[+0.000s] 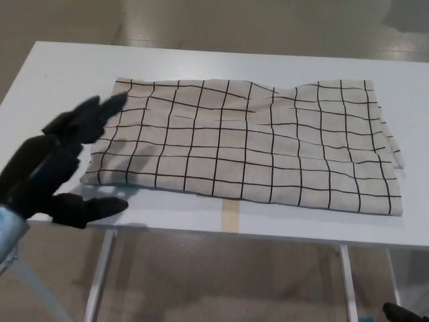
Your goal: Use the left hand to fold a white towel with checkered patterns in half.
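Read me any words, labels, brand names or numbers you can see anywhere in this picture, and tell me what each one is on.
None: no text can be read anywhere in the head view.
The towel carries only a black grid pattern.
The white table has no print; the tan strip at its front edge is blank.
The left hand shows no markings.

The towel [248, 144] is matt woven cloth, lying on a smooth white table [60, 74] with metal legs [100, 275].
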